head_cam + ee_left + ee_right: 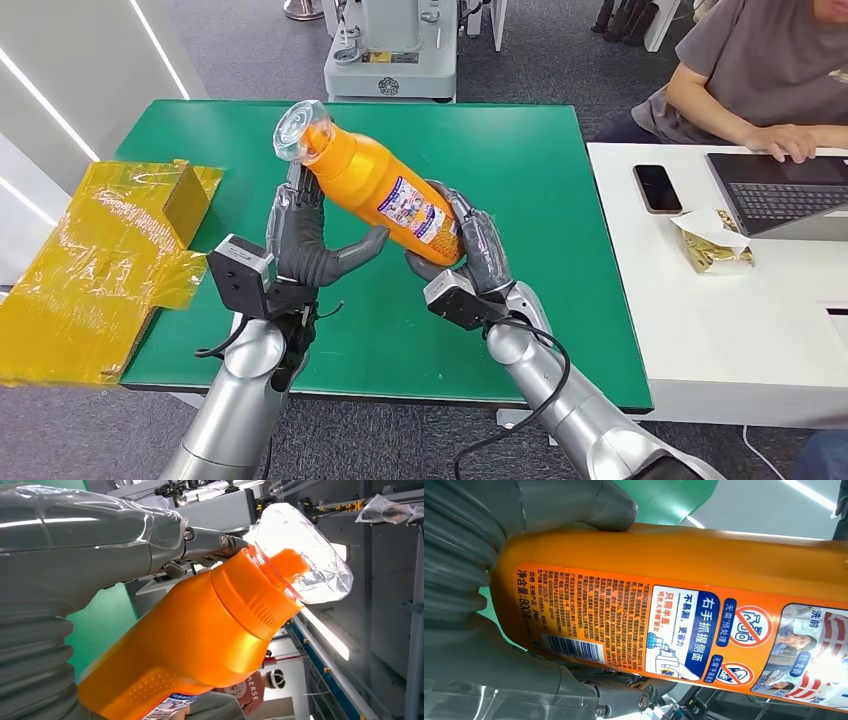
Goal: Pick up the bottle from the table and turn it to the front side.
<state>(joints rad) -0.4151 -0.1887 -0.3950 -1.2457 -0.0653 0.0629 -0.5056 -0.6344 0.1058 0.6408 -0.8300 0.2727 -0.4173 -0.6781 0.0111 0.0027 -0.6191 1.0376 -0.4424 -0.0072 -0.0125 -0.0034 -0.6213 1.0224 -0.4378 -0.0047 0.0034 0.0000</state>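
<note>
An orange bottle with a clear cap is held tilted above the green table, cap toward the far left. My right hand grips its base end, fingers wrapped around the body. My left hand is spread beside the upper part: its fingers rise behind the shoulder and reach the neck, while the thumb stretches under the body with a small gap. The left wrist view shows the bottle and cap close up. In the right wrist view the printed label with a barcode faces the camera.
Crumpled yellow wrapping with a small box lies on the table's left end. A white desk stands to the right with a phone, a snack bag and a laptop; a seated person types there.
</note>
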